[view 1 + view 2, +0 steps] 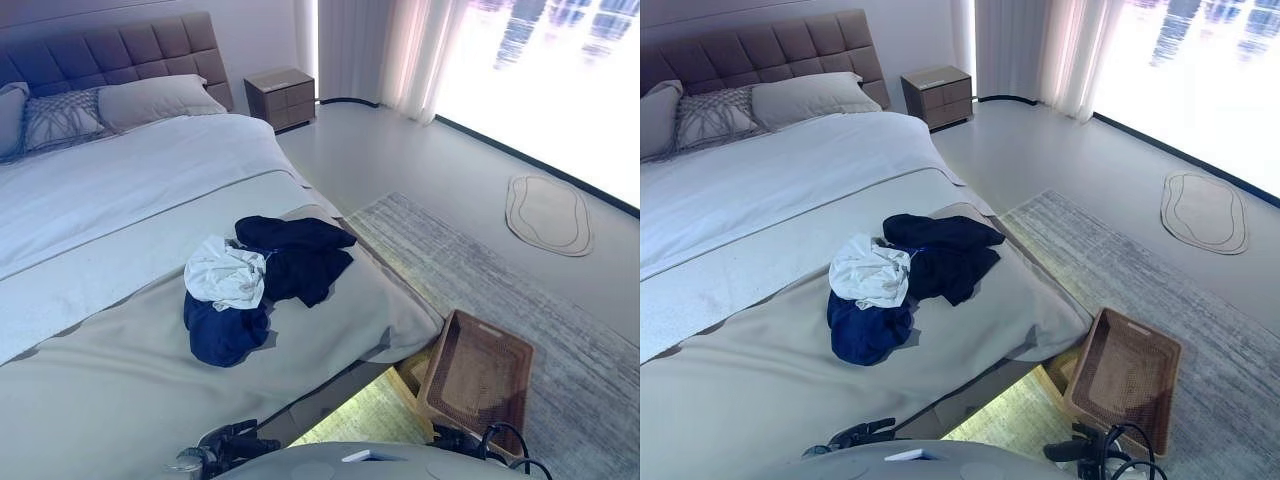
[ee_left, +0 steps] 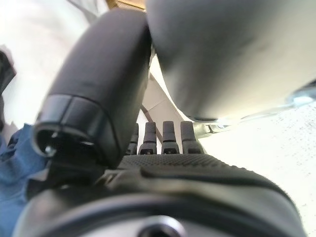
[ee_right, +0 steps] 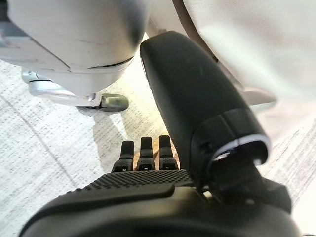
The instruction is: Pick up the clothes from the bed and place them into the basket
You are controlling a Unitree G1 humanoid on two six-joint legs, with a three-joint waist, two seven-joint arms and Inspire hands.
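Observation:
A pile of clothes lies on the near half of the bed point(image 1: 120, 400): a white garment point(image 1: 225, 272) on top, a dark navy one point(image 1: 300, 255) to its right and a blue one point(image 1: 222, 335) below. The brown wicker basket point(image 1: 478, 375) stands tilted on the floor at the bed's right corner, with nothing in it. My left hand point(image 2: 187, 168) hangs low by my side with straight fingers point(image 2: 158, 138), holding nothing; blue cloth point(image 2: 15, 168) shows past it. The right hand point(image 3: 138, 192) also hangs with straight fingers point(image 3: 143, 153) over the rug, holding nothing.
Pillows point(image 1: 150, 100) lie against the padded headboard. A nightstand point(image 1: 281, 96) stands at the far right of the bed. A grey rug point(image 1: 500, 270) covers the floor under the basket, with a small oval mat point(image 1: 548, 213) by the bright window and curtain point(image 1: 400, 50).

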